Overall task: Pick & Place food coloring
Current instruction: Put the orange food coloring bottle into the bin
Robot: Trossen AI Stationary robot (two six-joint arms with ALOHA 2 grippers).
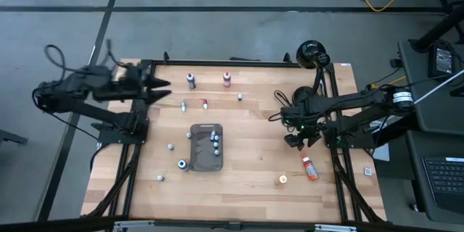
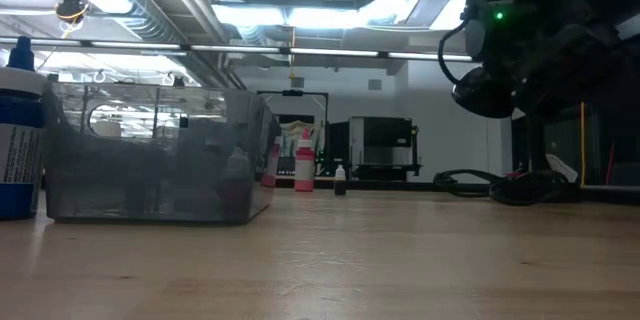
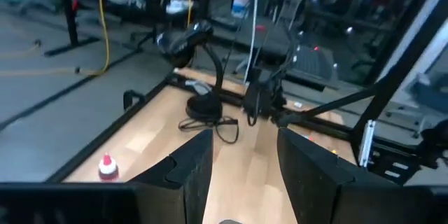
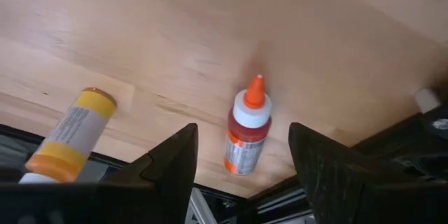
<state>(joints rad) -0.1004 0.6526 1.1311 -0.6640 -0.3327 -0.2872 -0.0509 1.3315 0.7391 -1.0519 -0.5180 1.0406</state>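
Observation:
Small food coloring bottles are scattered over the wooden table. A red-and-white one with an orange cap (image 4: 248, 130) (image 1: 309, 167) lies on its side near the right front. My right gripper (image 4: 241, 150) (image 1: 297, 140) hovers open above it, slanting down, touching nothing. A yellow-banded bottle (image 4: 70, 137) stands close by. Several tiny bottles (image 1: 214, 140) sit inside the dark grey tray (image 1: 197, 156) at mid-table. My left gripper (image 3: 241, 157) (image 1: 156, 85) is raised at the far left, open, with nothing between its fingers.
Two upright bottles, one red-capped, stand near the far edge. Smaller ones (image 1: 183, 106) (image 1: 205, 104) (image 1: 240, 97) lie in front of them, and others (image 1: 171, 146) (image 1: 183, 164) (image 1: 160, 177) sit left of the tray. A black lamp (image 1: 313, 53) stands at the far right corner.

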